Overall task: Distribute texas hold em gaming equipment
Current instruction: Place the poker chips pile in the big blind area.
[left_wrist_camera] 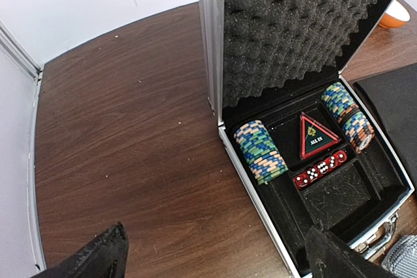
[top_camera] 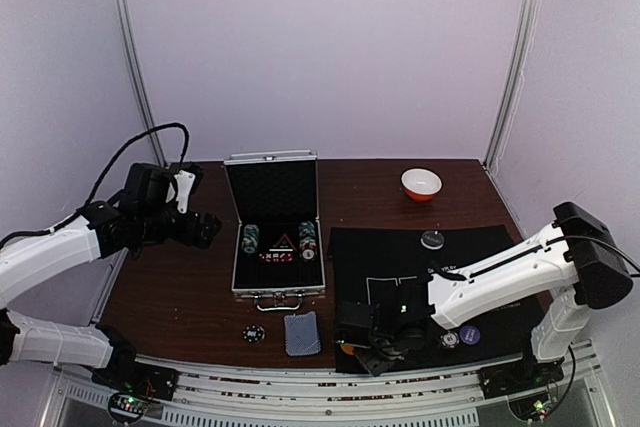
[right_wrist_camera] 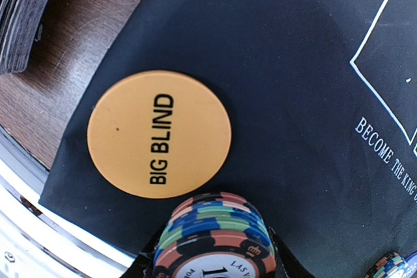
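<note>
We held our left arm (top_camera: 50, 252) raised and bent at the elbow. The left gripper (top_camera: 207, 230) pointed forward and down, its dark fingers (left_wrist_camera: 98, 258) spread wide with nothing between them. Our right arm (top_camera: 500, 277) stretched low toward our left, wrist tipped down. The right gripper (top_camera: 362, 343) was clamped on a stack of chips (right_wrist_camera: 212, 239) between its jaws.

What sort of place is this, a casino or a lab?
Probably a robot test booth, not a casino: plain white walls enclose a brown wooden table, a white left robot arm and right robot arm stand at its near edge, and an open silver aluminium case holds striped poker chips.
</note>
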